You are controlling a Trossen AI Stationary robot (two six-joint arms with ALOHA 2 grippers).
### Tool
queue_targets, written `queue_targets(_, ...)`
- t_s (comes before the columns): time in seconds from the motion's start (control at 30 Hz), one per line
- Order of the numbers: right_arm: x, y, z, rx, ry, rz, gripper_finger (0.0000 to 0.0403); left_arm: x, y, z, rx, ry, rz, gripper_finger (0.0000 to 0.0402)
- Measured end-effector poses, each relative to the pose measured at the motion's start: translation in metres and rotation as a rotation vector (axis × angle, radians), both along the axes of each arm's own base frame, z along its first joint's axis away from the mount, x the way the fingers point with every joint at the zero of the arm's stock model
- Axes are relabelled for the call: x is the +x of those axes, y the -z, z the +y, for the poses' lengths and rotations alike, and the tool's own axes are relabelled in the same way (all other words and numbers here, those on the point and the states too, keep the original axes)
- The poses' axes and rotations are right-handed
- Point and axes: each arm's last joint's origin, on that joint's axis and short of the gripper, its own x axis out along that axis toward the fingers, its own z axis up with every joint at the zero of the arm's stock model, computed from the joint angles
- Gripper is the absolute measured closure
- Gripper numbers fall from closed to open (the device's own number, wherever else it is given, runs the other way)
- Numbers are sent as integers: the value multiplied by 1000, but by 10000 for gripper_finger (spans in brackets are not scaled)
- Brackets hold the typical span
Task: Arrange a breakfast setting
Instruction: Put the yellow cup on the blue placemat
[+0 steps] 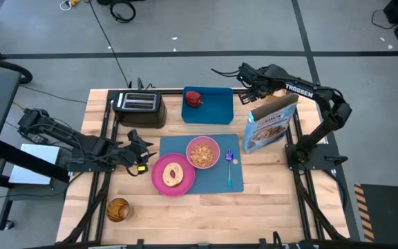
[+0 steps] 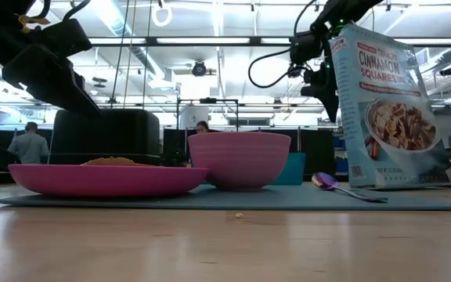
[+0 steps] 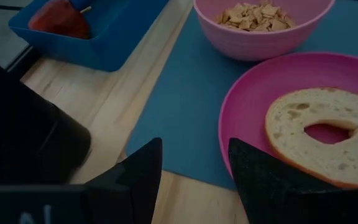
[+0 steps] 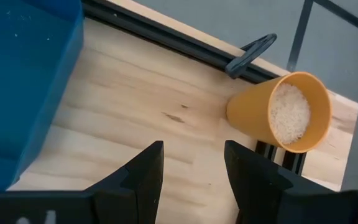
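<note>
The blue mat [image 1: 199,181] lies at the table's middle. On it are the pink plate [image 1: 159,181] with a toast slice that has a hole in its middle [image 3: 319,130], the pink bowl [image 1: 202,152] holding cereal, and the blue-handled spoon [image 1: 229,173]. The red bell pepper [image 1: 194,98] lies in the smaller blue tray [image 1: 216,111]. The small orange cup [image 4: 284,112], with white grains inside, stands near the table's far edge. My left gripper [image 3: 194,155] is open at the mat's left edge, beside the plate. My right gripper [image 4: 191,155] is open above bare wood between the tray and the cup.
A black toaster [image 1: 139,107] stands at the far left. A cereal box [image 1: 271,124] stands upright right of the mat. A glass jar [image 1: 118,209] stands near the front left. People show in the room beyond the table in the low view [image 2: 30,145].
</note>
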Motion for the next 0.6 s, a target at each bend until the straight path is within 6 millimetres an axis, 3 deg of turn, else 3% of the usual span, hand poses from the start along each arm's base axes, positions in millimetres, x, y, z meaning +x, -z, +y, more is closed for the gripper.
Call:
queue_targets(0.4, 2, 1, 6, 41, 5, -12, 224, -1, 1, 0, 1, -2, 9, 209)
queue_targets(0.6, -4, 1, -4, 18, 42, -20, 224, -1, 1, 0, 8, 2, 16, 209)
